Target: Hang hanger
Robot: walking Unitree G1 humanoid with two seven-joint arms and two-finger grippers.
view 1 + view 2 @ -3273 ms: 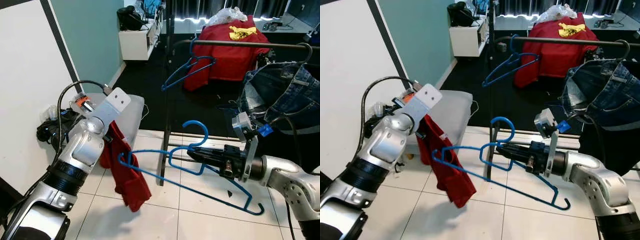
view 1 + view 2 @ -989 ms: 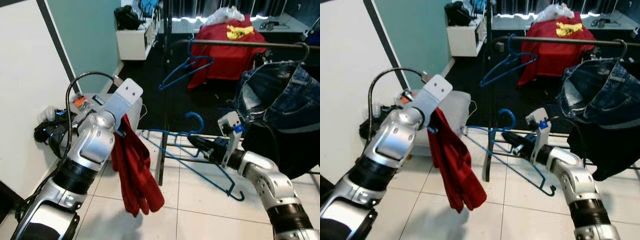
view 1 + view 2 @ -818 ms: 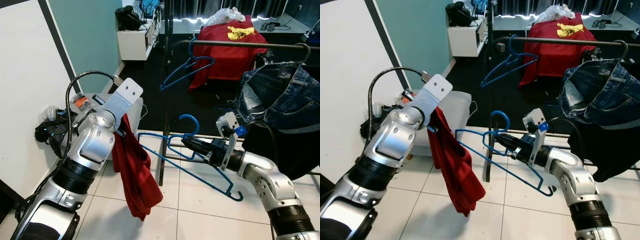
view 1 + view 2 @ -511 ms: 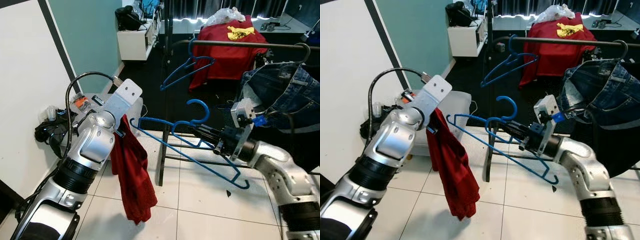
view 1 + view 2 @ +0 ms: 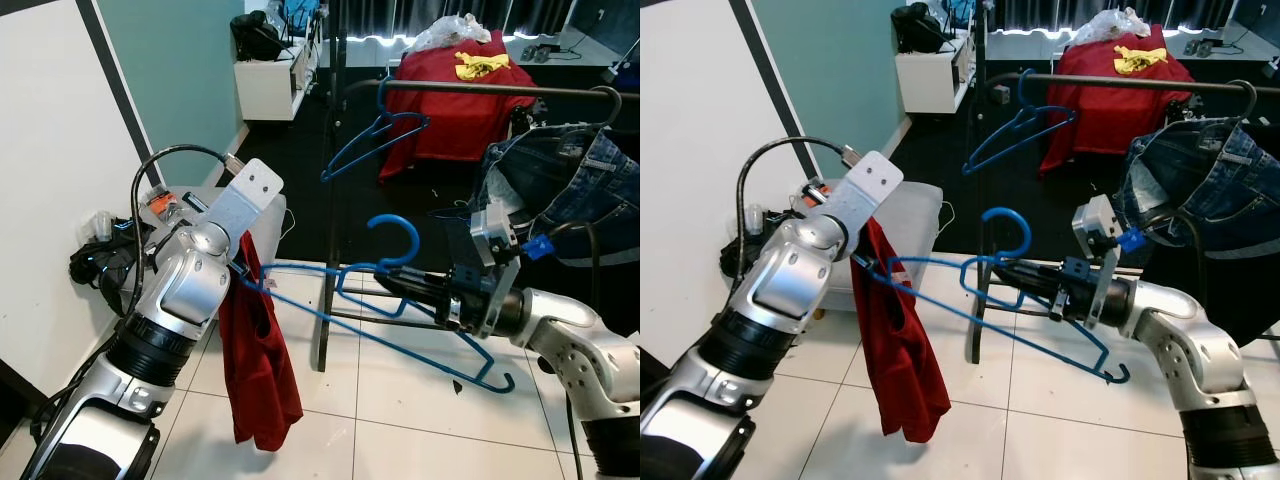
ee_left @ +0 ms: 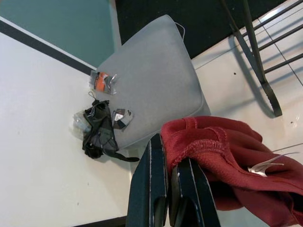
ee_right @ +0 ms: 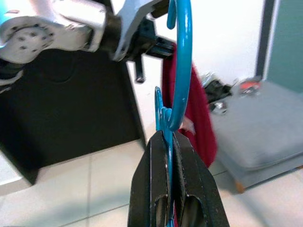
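Hanger tip has just moved in front of the red garment [image 5: 258,350], near its neck but still outside it, right gripper [image 5: 432,293] fingers pinching blue hanger [image 5: 380,300] below its hook, left gripper [image 6: 166,189] fingers clamped on the collar, rail [image 5: 480,88] hanging still ahead.

You have before you:
- Blue hangers, two: one held hanger [image 5: 400,300], one hanger on the rail [image 5: 375,140].
- Red garments, two: a red shirt [image 5: 258,370] and a red cloth [image 5: 450,100] behind the rail.
- Jeans [image 5: 560,190], one pair.
- Clothes rail [image 5: 480,89], one.
- Grey cushion [image 6: 151,80], one.
- Grippers, two: left gripper [image 6: 171,189], right gripper [image 7: 171,189].
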